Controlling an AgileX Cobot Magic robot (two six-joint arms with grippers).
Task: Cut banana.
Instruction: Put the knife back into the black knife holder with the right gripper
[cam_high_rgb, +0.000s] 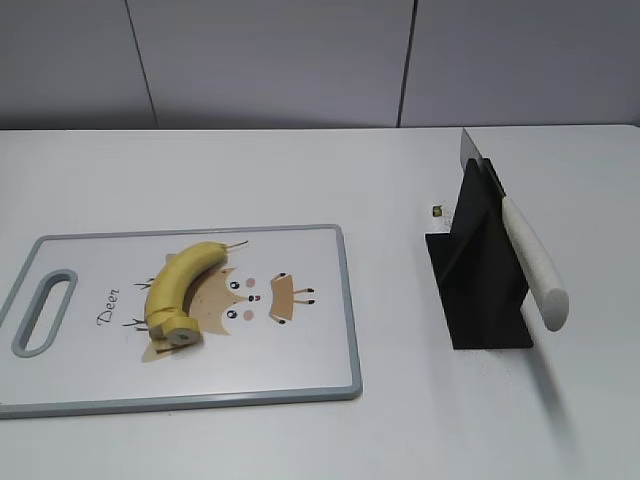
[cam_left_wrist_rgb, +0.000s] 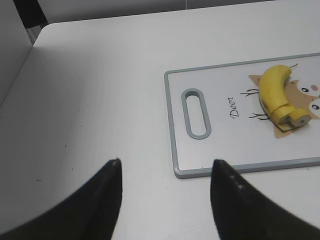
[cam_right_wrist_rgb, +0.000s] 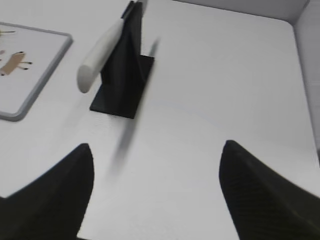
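- My left pincer (cam_left_wrist_rgb: 165, 200) hangs spread and empty over the bare counter (cam_left_wrist_rgb: 100, 100), just short of the cutting board (cam_left_wrist_rgb: 210, 165) — free, I judge, to steady the fruit.
- My right pincer (cam_right_wrist_rgb: 155, 195) is also spread wide, holding nothing, facing the knife (cam_right_wrist_rgb: 100, 52).
- One knife, white handle jutting from its black stand (cam_right_wrist_rgb: 122, 85) — angled out so I can grasp it.
- One banana (cam_high_rgb: 180, 285) lies on the board left of the stand, cut grey face toward the near edge, stem pointing away.
- One board; no slices cut yet.
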